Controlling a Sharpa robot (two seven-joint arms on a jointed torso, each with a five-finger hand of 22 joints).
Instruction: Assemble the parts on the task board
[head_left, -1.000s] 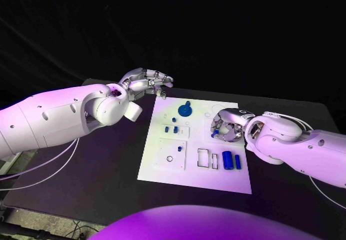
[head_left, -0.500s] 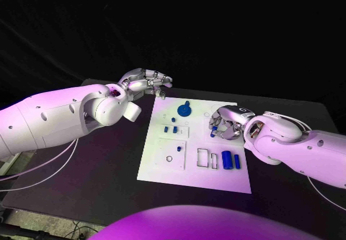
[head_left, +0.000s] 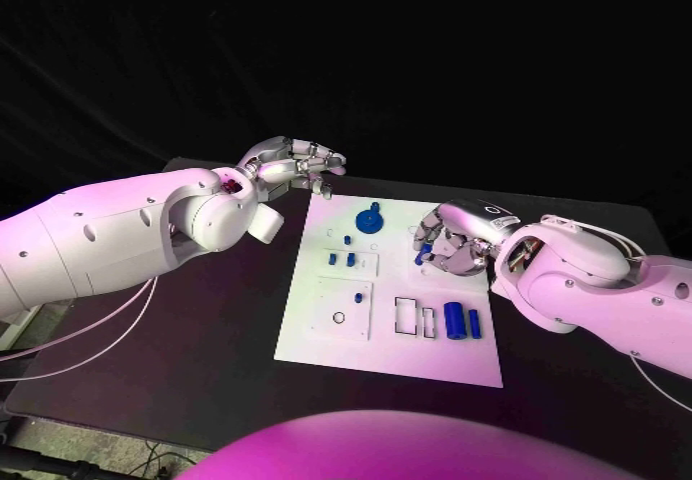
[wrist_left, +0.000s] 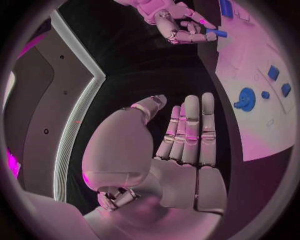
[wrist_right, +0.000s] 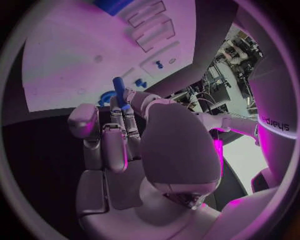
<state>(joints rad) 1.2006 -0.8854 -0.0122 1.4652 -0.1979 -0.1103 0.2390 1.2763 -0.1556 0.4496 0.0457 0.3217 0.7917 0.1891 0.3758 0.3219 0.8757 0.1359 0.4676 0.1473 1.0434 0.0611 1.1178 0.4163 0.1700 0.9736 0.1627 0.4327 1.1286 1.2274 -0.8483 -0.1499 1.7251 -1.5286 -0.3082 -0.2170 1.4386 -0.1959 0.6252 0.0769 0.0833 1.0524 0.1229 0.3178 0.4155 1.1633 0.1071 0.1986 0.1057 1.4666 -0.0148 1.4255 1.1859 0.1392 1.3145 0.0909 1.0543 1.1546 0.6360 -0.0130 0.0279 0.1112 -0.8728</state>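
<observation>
task board (head_left: 325, 340) | blue peg (head_left: 423, 257) pinched in right hand (head_left: 450, 243), lifted and carried nearer round blue part (head_left: 371, 218) since a second ago | left hand (head_left: 296, 163) open, idle | insertion pending

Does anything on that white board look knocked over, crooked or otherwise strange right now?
Nothing stands out. The blue parts lie tidily on the task board. The only piece off it is a small blue peg, pinched in the right hand above the board. The left hand hovers empty, off the board's far corner.
</observation>
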